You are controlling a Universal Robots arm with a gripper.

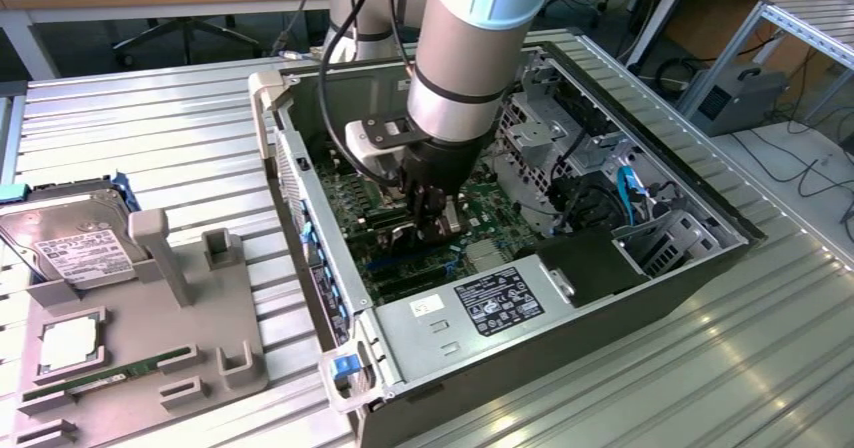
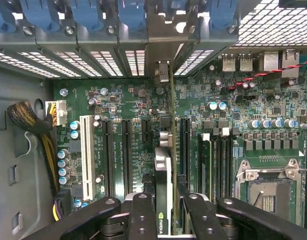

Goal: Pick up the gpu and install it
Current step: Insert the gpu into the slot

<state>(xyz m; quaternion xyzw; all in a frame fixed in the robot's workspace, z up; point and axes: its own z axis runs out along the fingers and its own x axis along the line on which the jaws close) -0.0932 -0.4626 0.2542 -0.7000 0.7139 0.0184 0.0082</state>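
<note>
White PCI slot (image 2: 86, 150) off to one side of the gripper (image 2: 163, 212). Gripper is pinching the gpu (image 2: 163, 172) edge-on, directly between its fingers. Card's long axis runs straight ahead toward the rear brackets (image 2: 161, 30), parallel to and just beside the long black slot (image 2: 185, 145). Can't tell if it's seated.

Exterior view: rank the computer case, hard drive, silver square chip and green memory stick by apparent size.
1. computer case, by far the largest.
2. hard drive.
3-4. silver square chip and green memory stick: not ranked. The stick is longer but much narrower, so they look about alike.
</note>
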